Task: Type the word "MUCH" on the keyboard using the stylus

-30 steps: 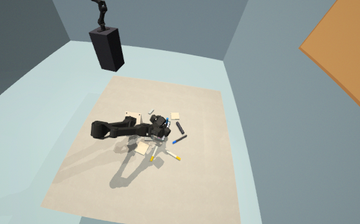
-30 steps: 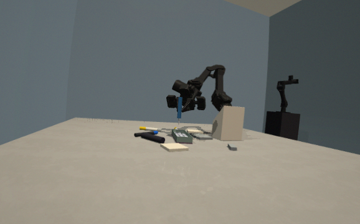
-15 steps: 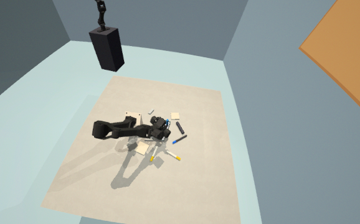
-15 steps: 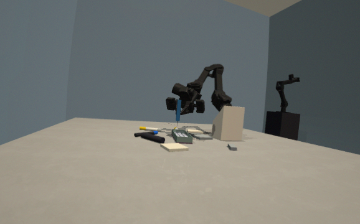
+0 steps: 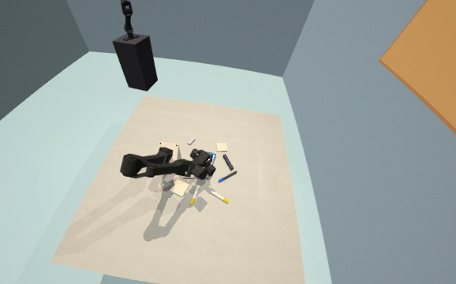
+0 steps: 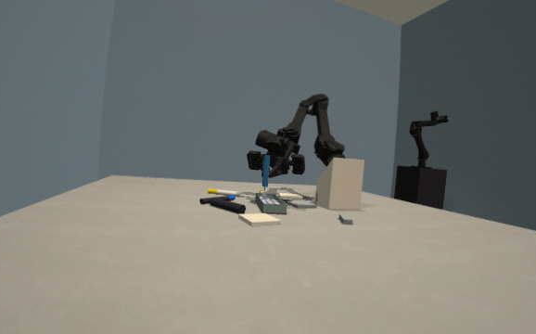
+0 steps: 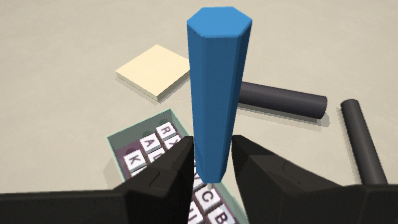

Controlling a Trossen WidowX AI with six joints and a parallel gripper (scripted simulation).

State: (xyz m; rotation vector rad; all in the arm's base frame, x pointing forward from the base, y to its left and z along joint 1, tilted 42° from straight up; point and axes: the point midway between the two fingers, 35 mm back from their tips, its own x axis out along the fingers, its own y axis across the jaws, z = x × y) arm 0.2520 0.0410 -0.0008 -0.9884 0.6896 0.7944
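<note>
My gripper is shut on the blue six-sided stylus, which stands nearly upright between the fingers, thin tip down. The grey-green keyboard lies below, with white letter keys. In the wrist view the R, A, K, C and B keys can be read; the fingers and stylus cover others, and M and H cannot be made out. The stylus tip is over the keyboard close to the C key. Whether it touches a key cannot be told.
A beige block stands beside the keyboard. A yellow pad, a thick black marker and a blue-ended black pen lie nearby. Two yellow-ended markers and another pad lie beyond.
</note>
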